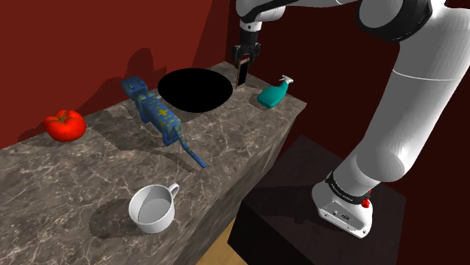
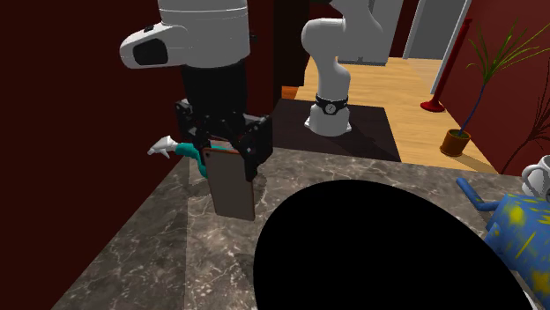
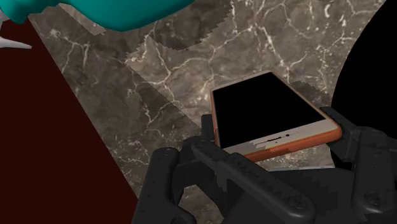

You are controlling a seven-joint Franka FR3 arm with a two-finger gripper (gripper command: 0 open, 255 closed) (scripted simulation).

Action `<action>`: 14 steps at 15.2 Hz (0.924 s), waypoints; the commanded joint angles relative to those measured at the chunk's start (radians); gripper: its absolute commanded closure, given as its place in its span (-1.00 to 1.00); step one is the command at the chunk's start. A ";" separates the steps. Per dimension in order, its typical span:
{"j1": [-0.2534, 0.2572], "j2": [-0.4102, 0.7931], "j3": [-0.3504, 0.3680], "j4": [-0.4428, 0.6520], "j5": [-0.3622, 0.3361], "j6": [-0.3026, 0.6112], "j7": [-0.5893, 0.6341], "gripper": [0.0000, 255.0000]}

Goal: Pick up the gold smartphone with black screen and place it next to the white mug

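My gripper (image 1: pixel 246 57) is shut on the gold smartphone (image 1: pixel 242 75), clasping its top end between the fingers. The phone (image 2: pixel 232 187) hangs upright, its lower end close above the marble counter (image 2: pixel 159 238), between a round black area (image 1: pixel 195 89) and a teal spray bottle (image 1: pixel 274 93). Seen from the wrist, the phone's black screen (image 3: pixel 264 109) sticks out past the gripper (image 3: pixel 275 150). The white mug (image 1: pixel 154 207) stands upright near the counter's front edge, far from the gripper; it is also visible at the second exterior view's right edge (image 2: pixel 538 179).
A blue toy animal with yellow spots (image 1: pixel 160 114) lies between the black area and the mug. A red tomato (image 1: pixel 65 124) sits at the shoulder view's left. The spray bottle (image 2: pixel 172 148) lies just to the right of the gripper in that view. The counter edge drops off beside the stand (image 1: pixel 301 196).
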 commanded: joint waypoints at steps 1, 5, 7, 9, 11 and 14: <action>-0.002 -0.004 -0.001 0.024 -0.001 -0.028 -0.002 1.00; -0.002 -0.017 -0.002 0.060 -0.004 -0.077 0.000 1.00; -0.002 -0.022 -0.003 0.080 -0.005 -0.102 0.001 1.00; -0.002 -0.026 -0.003 0.101 -0.006 -0.127 0.002 1.00; -0.002 -0.030 -0.004 0.123 -0.007 -0.153 0.003 1.00; -0.003 -0.033 -0.004 0.159 -0.008 -0.192 0.003 1.00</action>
